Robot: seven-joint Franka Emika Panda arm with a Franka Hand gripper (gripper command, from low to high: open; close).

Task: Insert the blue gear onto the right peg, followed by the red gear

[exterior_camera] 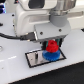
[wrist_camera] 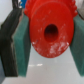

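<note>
Up close, the pincer (wrist_camera: 47, 42) grips the bright red plastic gear (wrist_camera: 49, 32); the exterior view shows more of the wider blue plastic gear (exterior_camera: 52, 56) beneath it.

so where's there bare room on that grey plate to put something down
The plate's half toward the exterior view's left is bare but for an upright peg. The other half is crowded: blue gear with the red gear above it, gripped by the end effector.

Legible text, labels, brands, numbers, signs: none. You will find no readable marking in either view; both are too small and blurred for any lettering.
</note>
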